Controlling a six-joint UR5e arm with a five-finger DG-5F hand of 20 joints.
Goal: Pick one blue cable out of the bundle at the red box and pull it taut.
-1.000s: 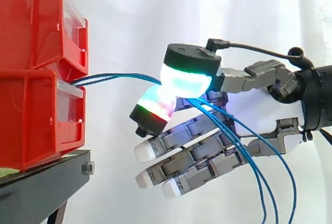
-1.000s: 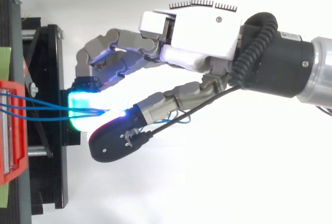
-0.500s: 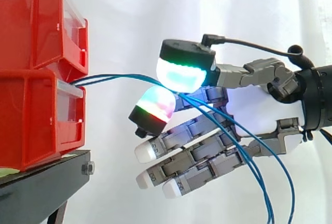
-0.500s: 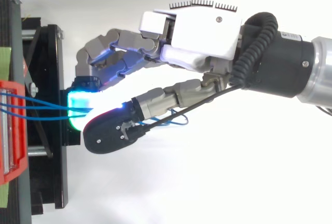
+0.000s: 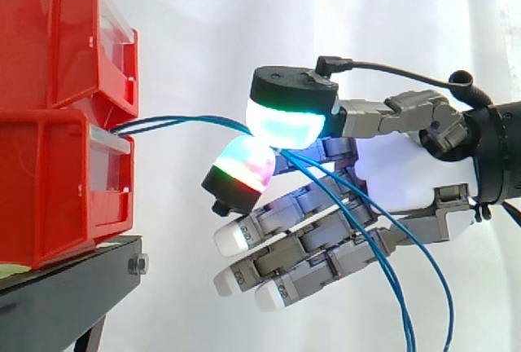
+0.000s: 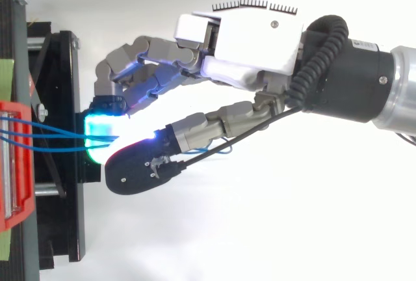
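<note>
Near the red box [image 5: 57,189], blue cables [image 5: 175,121] are pinched by the robot hand [image 5: 407,177]; one must still be singled out before pulling away.

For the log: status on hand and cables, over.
Hand pinching blue cables between glowing pads. Cables bowed from red bin, not taut. Several strands enter the pinch.

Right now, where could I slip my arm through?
Free: above the blue cables, between the red bins and the hand; also below them, above the black stand. Crowded: at the pinching pads and under the hand, where the cables hang down.
</note>
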